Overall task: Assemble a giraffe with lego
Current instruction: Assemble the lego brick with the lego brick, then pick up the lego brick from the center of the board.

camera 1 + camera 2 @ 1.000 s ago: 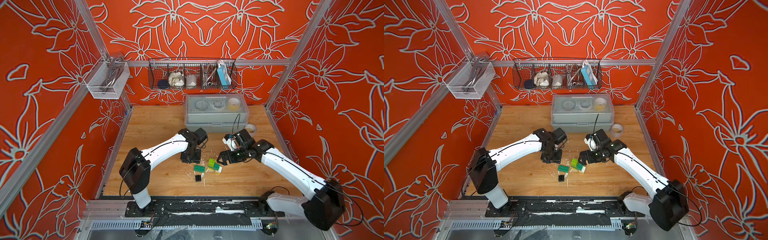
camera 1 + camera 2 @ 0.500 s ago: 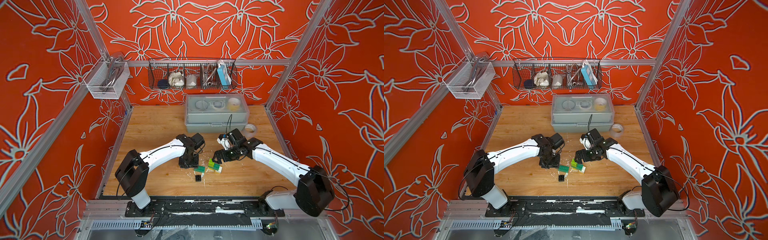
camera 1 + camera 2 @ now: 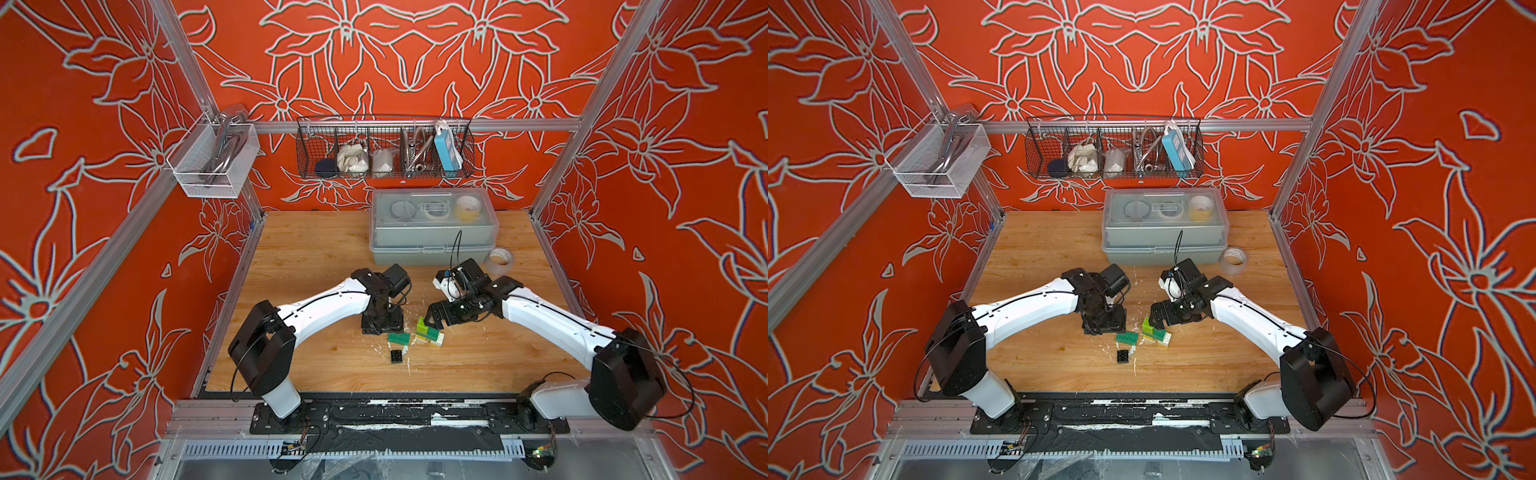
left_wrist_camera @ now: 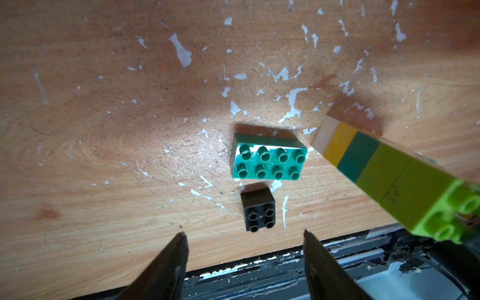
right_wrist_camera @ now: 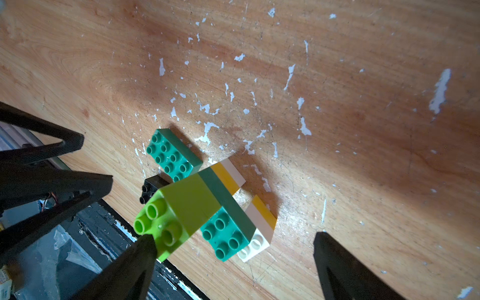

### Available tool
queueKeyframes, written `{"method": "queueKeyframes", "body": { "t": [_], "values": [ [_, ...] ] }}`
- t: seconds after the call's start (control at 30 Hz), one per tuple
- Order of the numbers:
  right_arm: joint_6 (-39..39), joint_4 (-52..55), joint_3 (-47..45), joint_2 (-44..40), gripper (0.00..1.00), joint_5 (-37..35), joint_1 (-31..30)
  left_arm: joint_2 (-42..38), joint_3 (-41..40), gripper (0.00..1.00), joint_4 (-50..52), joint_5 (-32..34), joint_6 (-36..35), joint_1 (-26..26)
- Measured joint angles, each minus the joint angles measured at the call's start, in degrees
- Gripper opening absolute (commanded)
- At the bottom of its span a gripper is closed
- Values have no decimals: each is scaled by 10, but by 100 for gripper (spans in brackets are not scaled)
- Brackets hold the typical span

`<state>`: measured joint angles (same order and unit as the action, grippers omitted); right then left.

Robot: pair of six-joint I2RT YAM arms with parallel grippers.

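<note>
The part-built giraffe [image 3: 424,330] [image 3: 1152,330] stands mid-table: white and yellow legs, a dark green body and a lime green neck [image 5: 189,205] [image 4: 384,176]. A loose dark green brick [image 3: 399,338] [image 4: 268,162] [image 5: 172,155] lies studs up just left of it. A black brick [image 3: 397,356] [image 4: 258,213] sits nearer the front edge. My left gripper [image 3: 382,326] [image 4: 244,235] is open and empty, hanging over the table beside the loose bricks. My right gripper [image 3: 436,321] [image 5: 233,235] is open wide, right behind the giraffe. One of its fingertips [image 5: 145,246] overlaps the neck's top; contact cannot be told.
A grey lidded plastic box [image 3: 432,232] stands at the back of the table, with a tape roll [image 3: 500,259] to its right. A wire basket [image 3: 384,149] and a white mesh basket [image 3: 212,162] hang on the walls. The black front rail [image 3: 374,409] borders the table.
My right gripper has moved slightly left and down beside the giraffe. The left gripper's jaws have widened and it sits slightly nearer the front. The bricks have not moved.
</note>
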<state>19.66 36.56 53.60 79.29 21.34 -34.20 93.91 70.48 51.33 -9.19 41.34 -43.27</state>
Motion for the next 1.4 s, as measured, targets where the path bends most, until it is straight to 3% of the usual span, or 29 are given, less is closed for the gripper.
{"method": "queueKeyframes", "body": {
  "t": [0.43, 0.53, 0.6, 1.07, 1.4],
  "values": [
    [-8, 4, 3, 3, 99, 3, 0, 0, -3, 71, -17, -6, 5, -3],
    [-7, 10, 3, -3, 99, -5, 0, 3, -2, 85, -20, -7, 6, -4],
    [-7, 19, 6, -11, 99, -10, 0, 5, -2, 88, -23, -6, 6, -7],
    [13, 67, 45, -148, 100, -15, 0, 75, -2, 89, -56, 1, -6, -29],
    [24, 105, 44, -167, 100, -25, 13, 132, 2, 85, -75, 25, -27, -29]
  ]
}}
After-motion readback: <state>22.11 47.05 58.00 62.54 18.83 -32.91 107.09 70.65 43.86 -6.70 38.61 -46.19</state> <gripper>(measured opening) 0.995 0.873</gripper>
